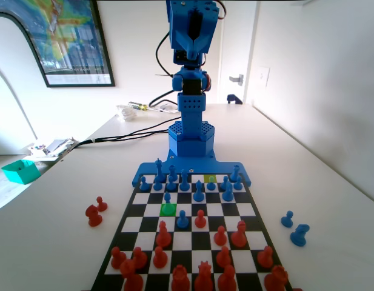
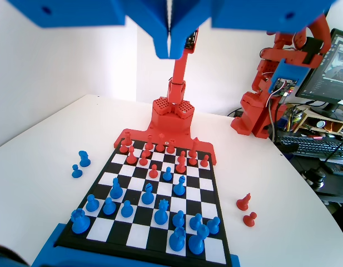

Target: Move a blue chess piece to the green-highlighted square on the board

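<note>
Hanging high over the near end of the board [image 2: 213, 178] in wrist view, gripper [image 2: 170, 47] w/ both jaws pressed together, only a thin seam between tips, nothing held. In fixed view, same gripper [image 1: 193, 56] raised on the blue arm at far end, well above all pieces, state hard to read there. Far below and apart from pincer: blue chess piece [image 1: 167, 197], a bishop w/ notched, pointed head and flared base, glossy plastic, upright, on the green-highlighted square [image 1: 168, 209]. Green cell flat, bright grass green, same size as neighbours; in fixed view left of centre, third row from blue end. Paler yellow-green cell [image 1: 210, 178] further back, right of centre, near blue back row. Board flat, chequered black/white, slight sheen. Two blue pawns [image 1: 182, 219] advanced toward middle, red pawn [image 1: 200, 219] beside one. Red pieces [image 1: 203, 276] crowding near end in fixed view. Off board on white table [image 1: 320, 182]: two blue pieces [image 1: 294, 229] at right, two red pieces [image 1: 94, 212] at left.
</note>
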You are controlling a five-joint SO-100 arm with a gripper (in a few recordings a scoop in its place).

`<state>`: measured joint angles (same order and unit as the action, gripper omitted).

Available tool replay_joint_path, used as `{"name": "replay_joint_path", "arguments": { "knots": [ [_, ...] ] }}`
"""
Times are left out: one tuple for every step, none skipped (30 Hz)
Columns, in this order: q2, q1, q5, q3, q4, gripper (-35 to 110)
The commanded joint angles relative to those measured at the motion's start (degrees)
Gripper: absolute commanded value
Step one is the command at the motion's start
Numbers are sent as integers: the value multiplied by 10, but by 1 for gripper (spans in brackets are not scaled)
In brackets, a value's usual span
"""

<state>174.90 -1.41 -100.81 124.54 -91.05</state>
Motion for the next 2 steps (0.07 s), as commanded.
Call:
{"name": "replay_joint_path", "arguments": {
  "knots": [
    [2, 3, -3, 4, 10, 1],
    [2, 3, -3, 4, 10, 1]
  ]
}}
